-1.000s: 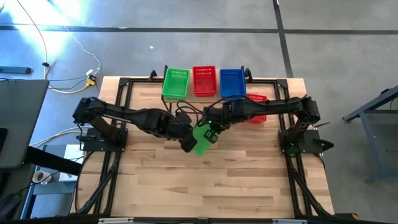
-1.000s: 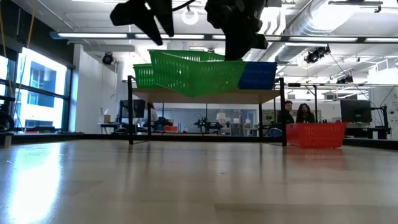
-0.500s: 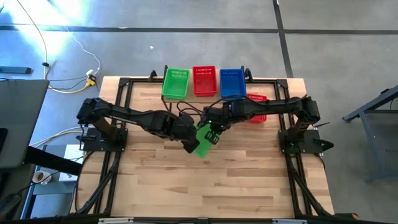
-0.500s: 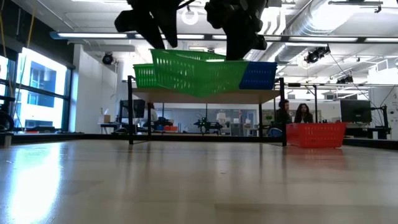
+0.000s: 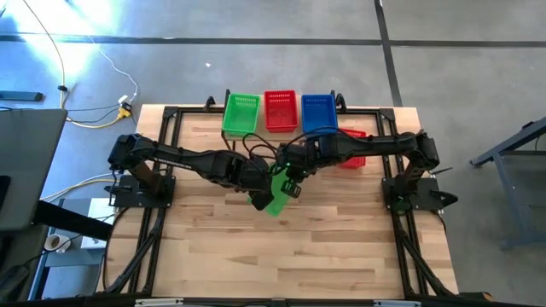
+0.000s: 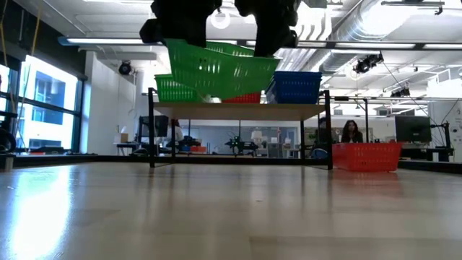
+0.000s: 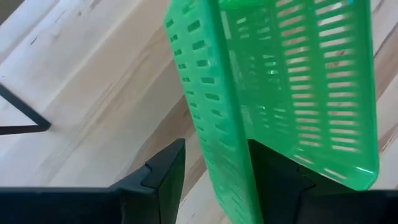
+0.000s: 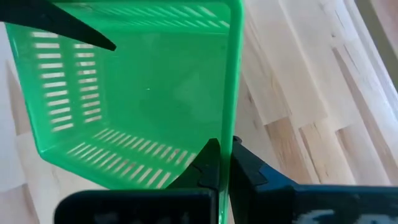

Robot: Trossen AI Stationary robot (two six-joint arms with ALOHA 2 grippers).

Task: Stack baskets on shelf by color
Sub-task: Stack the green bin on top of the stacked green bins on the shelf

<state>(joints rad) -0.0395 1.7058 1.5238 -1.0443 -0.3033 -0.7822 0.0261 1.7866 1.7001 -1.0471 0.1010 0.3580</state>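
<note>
Baskets are what we sort here, and the one in hand is a green basket held in the air at the middle of the high view, just below the shelf in that frame. Our right gripper is clamped shut on its rim, thin wall pinched between the fingers. Our left gripper has its fingers part open with the basket's side wall standing between them; they straddle it rather than squeeze it, as far as we can judge.

On the shelf, along the upper middle of the high view, we see a green stack at the left, a red stack in the centre and a blue stack at the right. A loose red basket sits on the table at the right of the low view, beside the shelf.

We judge this to be the handover from the right gripper to the left: the green basket is lifted and tilted, not yet nested. The next move calls for closing the left fingers on the basket's wall, still in the air, before the right fingers release.
</note>
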